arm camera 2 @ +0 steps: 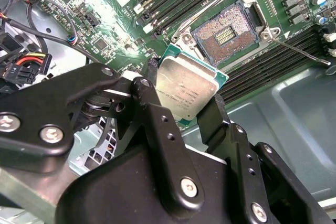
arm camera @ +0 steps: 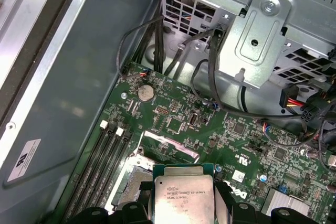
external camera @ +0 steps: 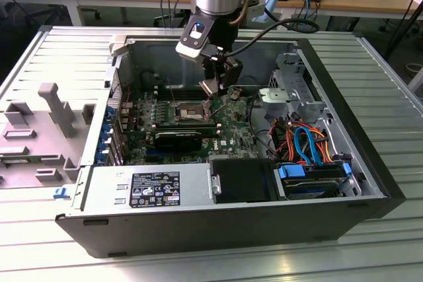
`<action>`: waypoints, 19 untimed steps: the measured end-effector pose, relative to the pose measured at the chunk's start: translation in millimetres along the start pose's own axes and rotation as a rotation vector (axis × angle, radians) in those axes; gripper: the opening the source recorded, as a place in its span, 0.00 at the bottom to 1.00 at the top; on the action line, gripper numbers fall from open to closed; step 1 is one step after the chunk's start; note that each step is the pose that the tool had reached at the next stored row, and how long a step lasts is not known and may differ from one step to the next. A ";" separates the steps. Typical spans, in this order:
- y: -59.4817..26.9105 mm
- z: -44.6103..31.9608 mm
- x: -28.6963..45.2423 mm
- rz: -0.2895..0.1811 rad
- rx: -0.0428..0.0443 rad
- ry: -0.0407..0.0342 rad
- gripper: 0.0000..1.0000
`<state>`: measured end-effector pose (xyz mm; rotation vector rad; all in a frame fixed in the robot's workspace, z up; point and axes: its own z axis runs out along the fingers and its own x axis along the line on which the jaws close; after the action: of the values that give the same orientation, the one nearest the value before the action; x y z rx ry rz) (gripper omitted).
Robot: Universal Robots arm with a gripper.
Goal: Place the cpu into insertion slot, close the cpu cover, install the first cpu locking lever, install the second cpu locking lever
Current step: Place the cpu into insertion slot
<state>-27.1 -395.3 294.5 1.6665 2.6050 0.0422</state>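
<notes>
The cpu (arm camera 2: 186,90) is clamped by its edges between the two black fingers (arm camera 2: 148,109) of the gripper (arm camera 2: 181,100), its silvery top turned to the camera in both wrist views. It is held in the air above the green motherboard (arm camera 2: 105,19) inside the open computer case (external camera: 198,229). In the second wrist view the insertion slot (arm camera 2: 224,34) is shown just beyond the chip with its dark pin field bare, so nothing is seated in it yet. A thin metal locking lever (arm camera 2: 296,50) is seen released beside the socket, swung out over the memory slots (arm camera 2: 262,72). In the first wrist view the cpu cover (arm camera: 170,148) is judged to be the shiny plate standing raised just past the socket, though this cannot be told for sure. The task is therefore judged to be in its first step: the chip is in the grip and near the socket, while seating it, closing the cover and fastening both levers are all left undone
</notes>
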 end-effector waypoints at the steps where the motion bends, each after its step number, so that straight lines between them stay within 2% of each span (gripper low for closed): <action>1: 0.0 0.0 0.0 0.001 0.0000 0.0000 0.55; 19: 0.0 0.4 0.0 0.027 0.0008 -0.0013 0.55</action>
<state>-27.1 -395.3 294.1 1.7010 2.5822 0.0411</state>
